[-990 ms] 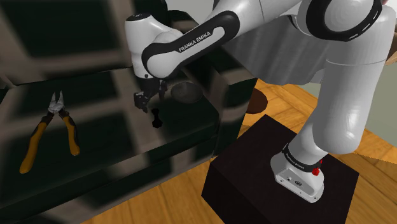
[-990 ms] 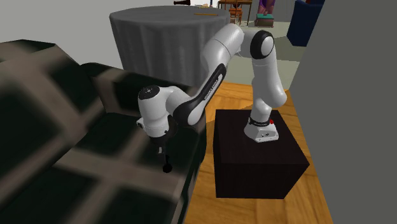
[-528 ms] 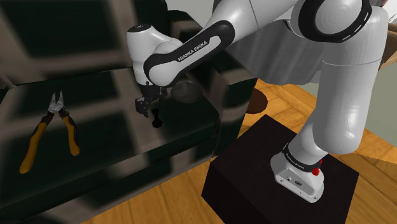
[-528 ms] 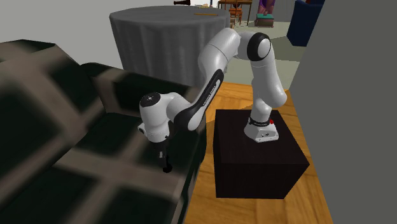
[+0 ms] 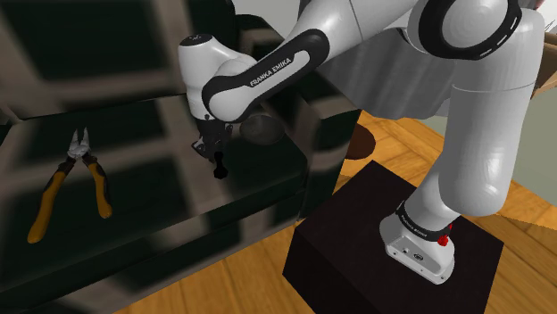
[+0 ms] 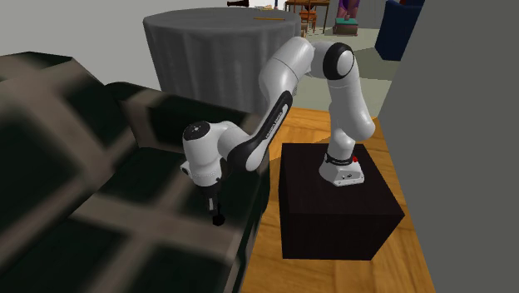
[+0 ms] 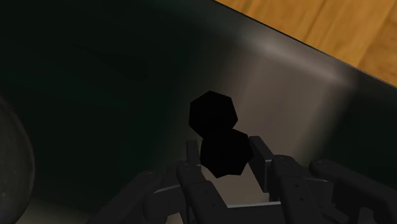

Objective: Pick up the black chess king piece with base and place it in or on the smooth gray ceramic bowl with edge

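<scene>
The work surface is the seat of a dark sofa [image 5: 152, 201] standing on a wooden floor [image 5: 241, 281]. The arm's black stand [image 5: 344, 236] sits just beside the sofa.

Locate the black chess king [image 5: 218, 167] on the seat, near the seat's edge on the stand's side. Its long axis is vertical: the base rests on the seat and the top points up into the gripper [image 5: 214, 153]. In the wrist view you look almost straight down that axis, with the top nearest and the base beyond it.

The gripper points down over the piece. Its fingers [image 7: 191, 167] are drawn in to a narrow gap and press against both sides of the king's upper part.

The grey bowl [image 5: 261, 129] sits on the seat near the king, partly behind the arm. Orange-handled pliers [image 5: 71, 178] lie well apart, toward the shoulder view's left.
</scene>
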Robot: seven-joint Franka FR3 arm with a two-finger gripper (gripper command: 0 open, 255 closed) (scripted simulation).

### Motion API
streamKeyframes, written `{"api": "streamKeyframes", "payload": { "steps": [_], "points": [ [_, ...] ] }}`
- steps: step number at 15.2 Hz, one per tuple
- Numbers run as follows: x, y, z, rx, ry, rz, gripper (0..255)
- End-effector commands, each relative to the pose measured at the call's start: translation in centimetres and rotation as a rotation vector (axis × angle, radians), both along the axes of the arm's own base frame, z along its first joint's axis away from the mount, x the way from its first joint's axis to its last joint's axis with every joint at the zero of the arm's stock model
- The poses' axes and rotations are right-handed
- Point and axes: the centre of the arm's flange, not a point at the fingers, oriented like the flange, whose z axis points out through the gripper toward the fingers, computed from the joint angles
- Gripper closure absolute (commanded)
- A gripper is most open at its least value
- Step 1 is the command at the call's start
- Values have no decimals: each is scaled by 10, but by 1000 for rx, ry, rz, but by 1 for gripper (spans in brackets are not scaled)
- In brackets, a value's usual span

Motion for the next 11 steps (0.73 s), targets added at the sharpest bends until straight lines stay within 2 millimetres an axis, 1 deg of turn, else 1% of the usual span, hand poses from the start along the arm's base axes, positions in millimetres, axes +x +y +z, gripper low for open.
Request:
{"api": "streamKeyframes", "payload": {
  "steps": [1,7,11],
  "points": [
    [0,0,0,0,0,0,255],
    [0,0,0,0,0,0,255],
    [0,0,21,0,0,0,255]
  ]
}}
